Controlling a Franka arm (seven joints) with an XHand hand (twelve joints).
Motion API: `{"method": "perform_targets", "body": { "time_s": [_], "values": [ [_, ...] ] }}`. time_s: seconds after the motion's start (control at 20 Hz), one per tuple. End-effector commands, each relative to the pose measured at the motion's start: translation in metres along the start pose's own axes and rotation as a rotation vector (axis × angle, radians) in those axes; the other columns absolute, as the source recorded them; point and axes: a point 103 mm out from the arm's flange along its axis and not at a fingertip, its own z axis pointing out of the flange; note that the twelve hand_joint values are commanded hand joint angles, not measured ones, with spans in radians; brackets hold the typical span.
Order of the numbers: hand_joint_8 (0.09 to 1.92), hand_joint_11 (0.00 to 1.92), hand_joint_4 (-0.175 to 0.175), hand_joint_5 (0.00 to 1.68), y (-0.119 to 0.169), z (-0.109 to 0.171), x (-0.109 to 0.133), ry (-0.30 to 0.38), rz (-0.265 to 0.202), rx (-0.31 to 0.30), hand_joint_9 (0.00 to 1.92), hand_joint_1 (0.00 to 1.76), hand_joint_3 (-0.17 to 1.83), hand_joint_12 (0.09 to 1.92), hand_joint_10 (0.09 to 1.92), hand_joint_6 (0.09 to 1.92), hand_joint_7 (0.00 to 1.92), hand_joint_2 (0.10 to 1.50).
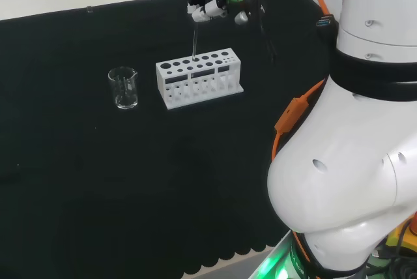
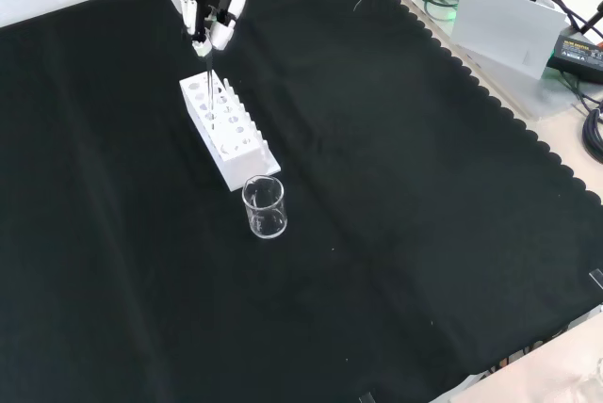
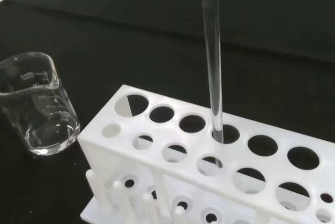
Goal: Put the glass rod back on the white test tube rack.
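Observation:
The white test tube rack (image 1: 199,77) (image 2: 226,130) (image 3: 209,177) stands on the black cloth. A clear glass rod (image 1: 194,43) (image 2: 208,78) (image 3: 213,62) hangs upright above it, its lower end inside one of the rack's top holes in the back row, as the wrist view shows. The hand (image 1: 210,2) (image 2: 209,8) is above the rack, fingers curled on the rod's upper end.
A small clear glass beaker (image 1: 124,88) (image 2: 265,207) (image 3: 36,103) stands beside the rack's end, left of it in the head view and nearer the camera in the front view. The arm's white links (image 1: 355,129) stand at the head view's right. Boxes and cables (image 2: 509,8) lie off the cloth.

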Motion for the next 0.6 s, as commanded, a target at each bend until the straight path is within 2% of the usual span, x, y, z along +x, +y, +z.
{"method": "perform_targets", "body": {
  "time_s": [0.05, 0.6],
  "values": [
    [0.59, 1.70, -0.175, 1.25, 0.0058, 0.0019, -0.0031, -0.004, -0.019, 0.019, 1.88, 1.31, -0.17, 0.74, 0.45, 0.57, 1.30, 1.07],
    [0.57, 1.70, -0.175, 1.26, 0.0099, -0.0017, -0.0070, -0.007, -0.040, 0.047, 1.87, 1.31, -0.17, 0.75, 0.46, 0.56, 1.30, 1.07]
  ]
}}
